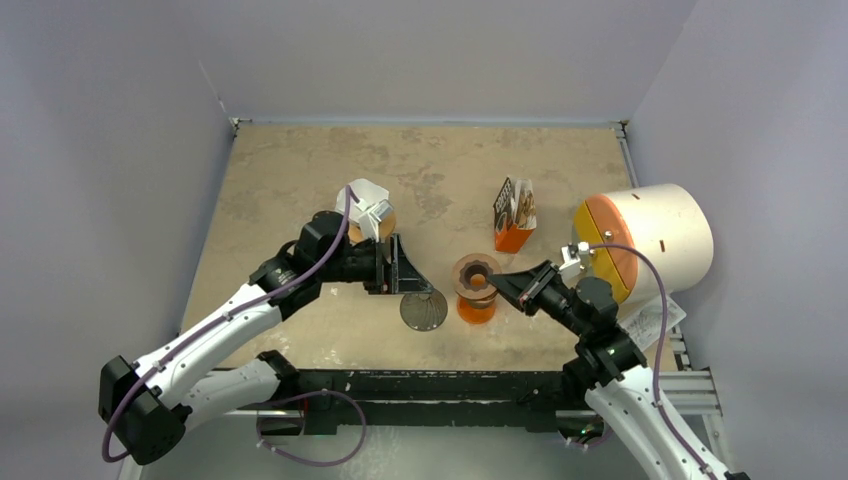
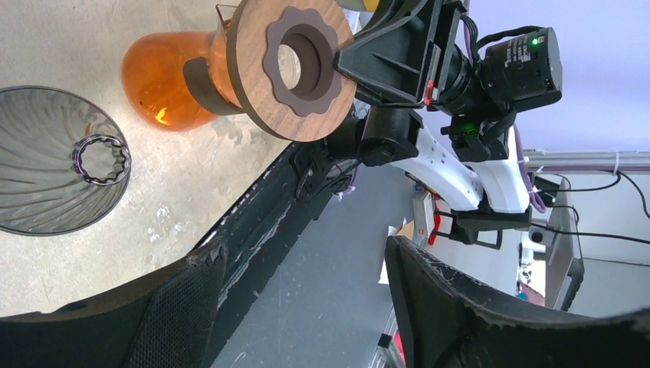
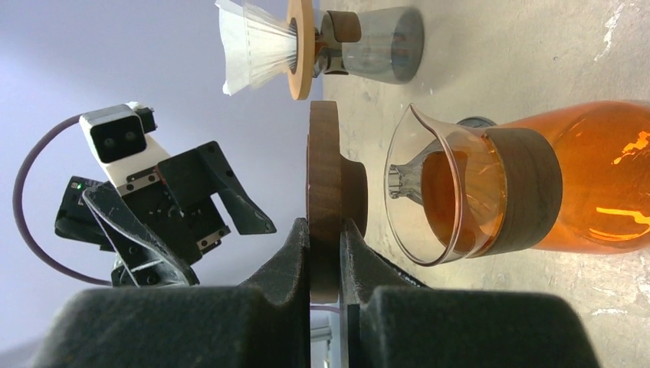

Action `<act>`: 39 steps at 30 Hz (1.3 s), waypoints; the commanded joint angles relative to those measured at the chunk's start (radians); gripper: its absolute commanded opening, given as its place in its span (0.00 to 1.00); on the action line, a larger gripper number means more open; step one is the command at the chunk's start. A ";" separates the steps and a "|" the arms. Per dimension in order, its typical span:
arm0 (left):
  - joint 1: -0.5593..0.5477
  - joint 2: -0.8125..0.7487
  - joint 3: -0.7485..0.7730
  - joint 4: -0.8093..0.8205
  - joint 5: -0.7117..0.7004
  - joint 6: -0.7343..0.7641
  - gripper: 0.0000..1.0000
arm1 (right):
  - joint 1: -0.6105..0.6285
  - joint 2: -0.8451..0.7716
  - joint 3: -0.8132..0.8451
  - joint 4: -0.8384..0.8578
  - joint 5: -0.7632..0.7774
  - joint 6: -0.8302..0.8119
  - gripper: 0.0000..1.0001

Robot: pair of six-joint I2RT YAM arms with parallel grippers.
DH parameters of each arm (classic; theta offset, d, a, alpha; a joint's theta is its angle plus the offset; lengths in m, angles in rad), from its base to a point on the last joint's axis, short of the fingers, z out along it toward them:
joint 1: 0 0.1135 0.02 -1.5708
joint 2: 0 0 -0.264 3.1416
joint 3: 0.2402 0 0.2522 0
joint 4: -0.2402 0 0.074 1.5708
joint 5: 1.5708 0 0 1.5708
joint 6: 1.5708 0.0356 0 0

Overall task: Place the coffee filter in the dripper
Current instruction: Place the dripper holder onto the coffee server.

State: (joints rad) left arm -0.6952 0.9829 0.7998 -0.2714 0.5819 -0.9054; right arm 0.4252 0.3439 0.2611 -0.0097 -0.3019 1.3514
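"Looking down on the table [image 1: 300,170], where is the paper filter [image 1: 365,197]?"

"On the left half. It is white and stands mouth up in a wooden-ringed dripper [image 1: 384,224], its point downward."

"Which arm is nearer?"

"The left. The left gripper [image 1: 398,266] is spread wide and empty, aimed rightward. The filter sits just beyond it, on the far side."

"And the right gripper [image 3: 326,238]?"

"Squeezed narrow on a second wooden ring [image 1: 476,275] over the orange jug [image 1: 478,308]. A grey glass cone [image 1: 423,310] lies between the arms."

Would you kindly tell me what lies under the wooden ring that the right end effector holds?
The orange carafe, mouth facing the wooden ring, a gap between them. Seen from above, the ring covers most of that mouth.
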 commanded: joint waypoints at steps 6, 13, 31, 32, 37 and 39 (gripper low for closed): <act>-0.003 -0.017 0.027 0.000 -0.013 0.025 0.74 | -0.002 -0.032 -0.023 0.012 0.053 0.040 0.00; -0.003 -0.012 0.027 0.004 -0.013 0.023 0.74 | -0.001 -0.059 -0.036 -0.031 0.080 0.049 0.00; -0.003 -0.014 0.024 0.005 -0.014 0.020 0.74 | -0.001 -0.057 -0.080 -0.037 0.112 0.068 0.00; -0.003 -0.014 0.025 0.006 -0.014 0.020 0.74 | -0.001 -0.058 -0.080 -0.043 0.110 0.068 0.03; -0.004 -0.014 0.025 0.006 -0.014 0.019 0.74 | -0.002 -0.071 -0.079 -0.070 0.113 0.068 0.19; -0.003 -0.012 0.024 0.006 -0.014 0.019 0.74 | -0.001 -0.072 -0.075 -0.085 0.115 0.066 0.27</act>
State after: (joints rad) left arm -0.6952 0.9798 0.7998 -0.2790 0.5716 -0.8974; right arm 0.4252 0.2794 0.1936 -0.0536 -0.2180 1.3808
